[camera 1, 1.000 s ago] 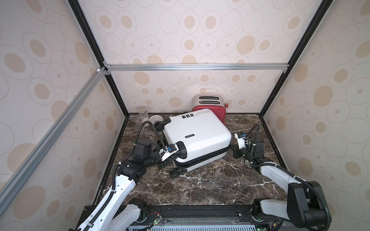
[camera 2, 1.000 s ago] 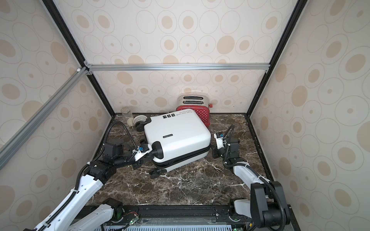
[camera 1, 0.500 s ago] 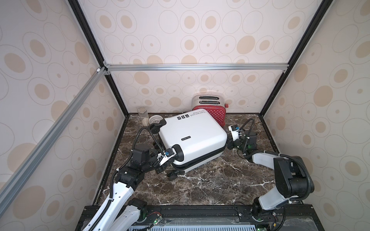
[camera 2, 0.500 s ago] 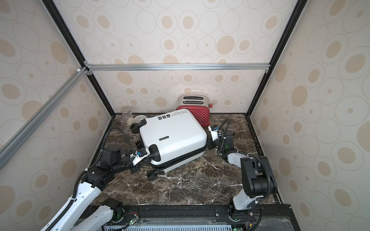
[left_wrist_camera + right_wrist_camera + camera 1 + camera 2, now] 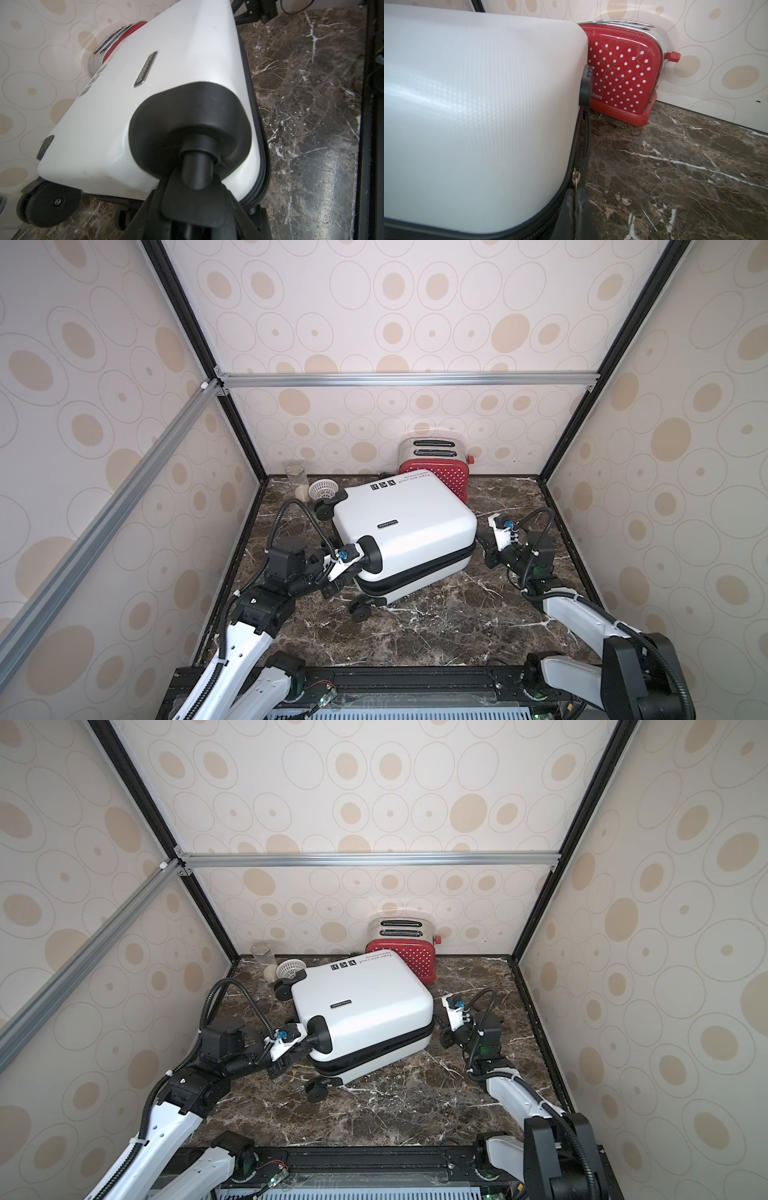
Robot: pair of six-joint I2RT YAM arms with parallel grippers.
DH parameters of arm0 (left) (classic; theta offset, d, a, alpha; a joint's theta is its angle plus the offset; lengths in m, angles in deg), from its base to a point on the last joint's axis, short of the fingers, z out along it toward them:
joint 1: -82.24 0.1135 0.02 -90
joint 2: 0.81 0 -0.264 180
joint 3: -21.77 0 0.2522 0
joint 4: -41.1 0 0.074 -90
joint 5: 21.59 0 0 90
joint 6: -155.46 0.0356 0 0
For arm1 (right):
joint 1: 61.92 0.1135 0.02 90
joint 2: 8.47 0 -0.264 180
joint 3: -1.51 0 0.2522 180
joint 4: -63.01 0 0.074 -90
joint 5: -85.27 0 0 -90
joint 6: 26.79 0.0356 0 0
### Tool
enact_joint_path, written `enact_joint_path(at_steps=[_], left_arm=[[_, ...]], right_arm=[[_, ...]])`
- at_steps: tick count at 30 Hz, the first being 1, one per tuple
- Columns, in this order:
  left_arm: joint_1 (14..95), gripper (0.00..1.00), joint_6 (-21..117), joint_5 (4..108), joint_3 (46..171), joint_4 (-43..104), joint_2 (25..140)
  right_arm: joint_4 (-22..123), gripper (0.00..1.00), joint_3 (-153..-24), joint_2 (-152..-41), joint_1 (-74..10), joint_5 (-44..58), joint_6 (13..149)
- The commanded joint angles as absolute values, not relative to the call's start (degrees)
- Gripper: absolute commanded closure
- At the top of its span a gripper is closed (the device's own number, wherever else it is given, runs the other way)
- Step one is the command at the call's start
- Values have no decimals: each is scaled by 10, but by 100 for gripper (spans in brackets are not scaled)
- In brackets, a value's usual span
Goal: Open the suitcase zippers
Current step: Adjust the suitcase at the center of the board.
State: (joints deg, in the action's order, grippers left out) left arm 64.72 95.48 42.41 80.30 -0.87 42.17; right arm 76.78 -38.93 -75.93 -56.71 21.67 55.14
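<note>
While my left end effector (image 5: 355, 562) sits at the near corner of the suitcase (image 5: 407, 522), astride the black caster stem (image 5: 195, 166), the action is on the other side. My right arm, stretched in at the far corner half a second ago, has come back a touch. The case rocked with it and has settled about where it lay a second ago: flat on the marble surface (image 5: 415, 635), its back end just beside the red toaster (image 5: 436, 472).

My right end effector (image 5: 571, 216) is closed, tips right at the small silvery pull (image 5: 576, 178) on the corner. Whether the tab is actually pinched, I can't tell. On the left I can't tell either: the fingers flank the stem, clamped or slack.

And the zippers (image 5: 419, 576)? In both top views the black band looks unbroken along the front edge, with no gap between the shells. So I'd say that lunge bought little, and the run along the seam is still to come.
</note>
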Motion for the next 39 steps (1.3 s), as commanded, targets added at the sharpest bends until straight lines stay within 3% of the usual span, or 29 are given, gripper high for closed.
enact_joint_path(at_steps=[1, 3, 4, 9, 14, 18, 28, 31, 34, 39], left_arm=[[662, 24, 892, 511, 859, 51, 436], [662, 4, 867, 504, 882, 54, 449], [661, 2, 859, 501, 890, 58, 451], [642, 2, 824, 490, 936, 87, 490], [582, 3, 782, 545, 988, 128, 580], [547, 3, 776, 544, 1026, 157, 661], [487, 3, 728, 481, 1092, 259, 830], [473, 1, 687, 518, 1136, 275, 881], [473, 2, 619, 570, 1218, 266, 951], [465, 2, 532, 549, 1503, 86, 1136]], right_arm=[[802, 100, -408, -737, -549, 240, 536], [785, 100, -401, -717, -538, 239, 530], [780, 100, -395, -706, -535, 236, 530], [754, 100, -359, -655, -507, 224, 538], [741, 100, -329, -616, -450, 209, 560], [729, 100, -303, -585, -441, 126, 592], [847, 100, -296, -685, -485, 149, 715], [848, 100, -296, -691, -485, 155, 724], [852, 100, -282, -678, -483, 173, 731], [800, 100, -261, -611, -462, 164, 730]])
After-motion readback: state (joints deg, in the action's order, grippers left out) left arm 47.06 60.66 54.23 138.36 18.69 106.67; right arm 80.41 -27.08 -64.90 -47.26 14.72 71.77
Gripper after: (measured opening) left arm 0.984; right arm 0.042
